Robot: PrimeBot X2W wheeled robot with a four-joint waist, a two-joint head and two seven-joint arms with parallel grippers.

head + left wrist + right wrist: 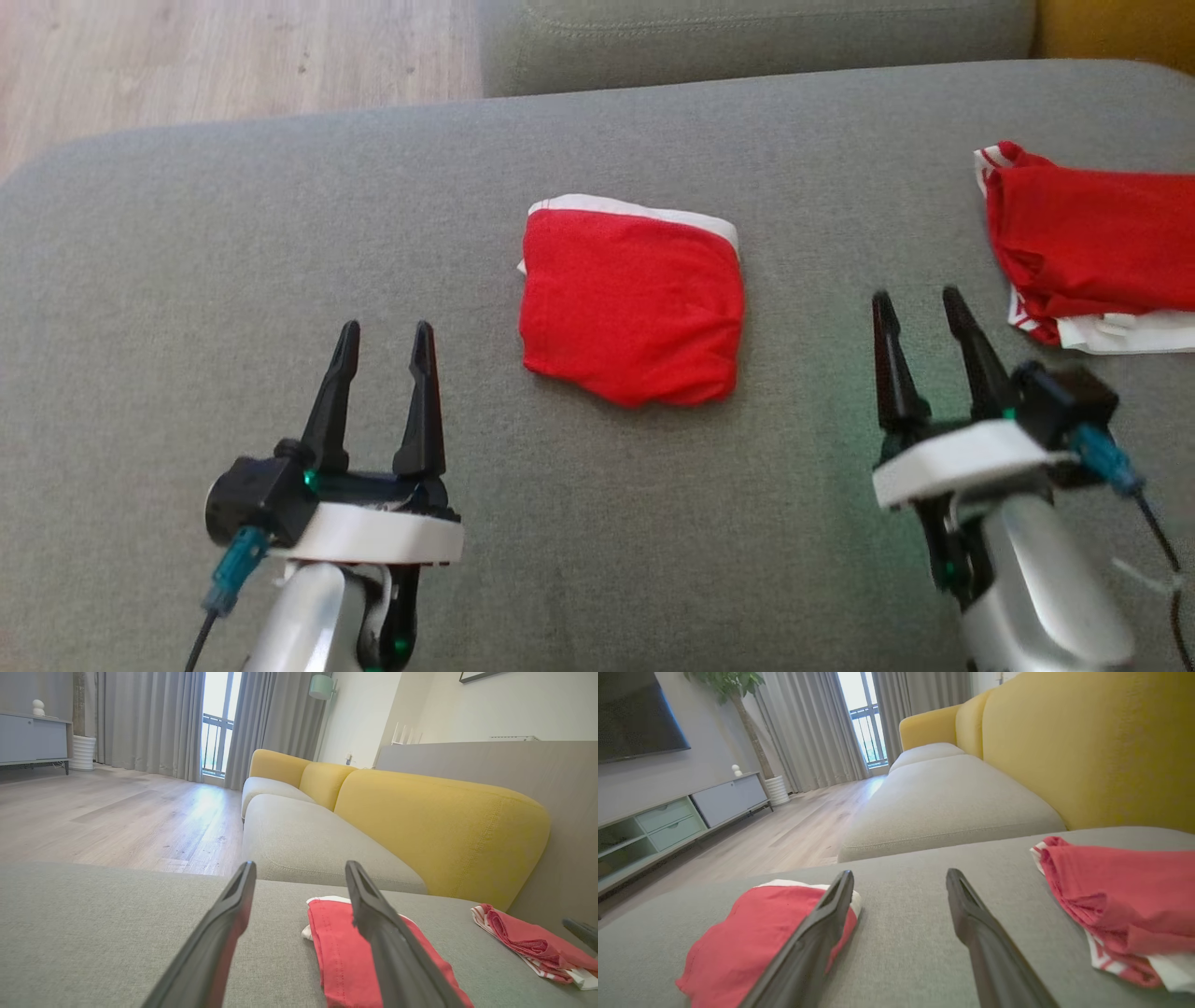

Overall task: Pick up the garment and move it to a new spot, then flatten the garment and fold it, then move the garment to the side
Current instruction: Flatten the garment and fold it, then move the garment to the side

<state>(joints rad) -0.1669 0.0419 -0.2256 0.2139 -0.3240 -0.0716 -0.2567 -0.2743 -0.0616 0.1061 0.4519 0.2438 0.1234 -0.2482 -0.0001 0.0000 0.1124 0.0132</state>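
On the grey sofa cushion [187,280], your folded red garment [633,303] lies at the middle, between and a little ahead of your left gripper [387,329] and right gripper [917,295]. Both stand wide, holding nothing.

The garment [633,303] at the middle of the sofa seat [187,280] is bright red with a white band along its far edge. The second garment [1092,247], at the seat's right edge, is red with red-striped white trim. The seat is grey weave, the backrest [439,830] mustard yellow, the floor [187,56] pale wood. The left gripper [387,329] and right gripper [917,295] have black fingers.
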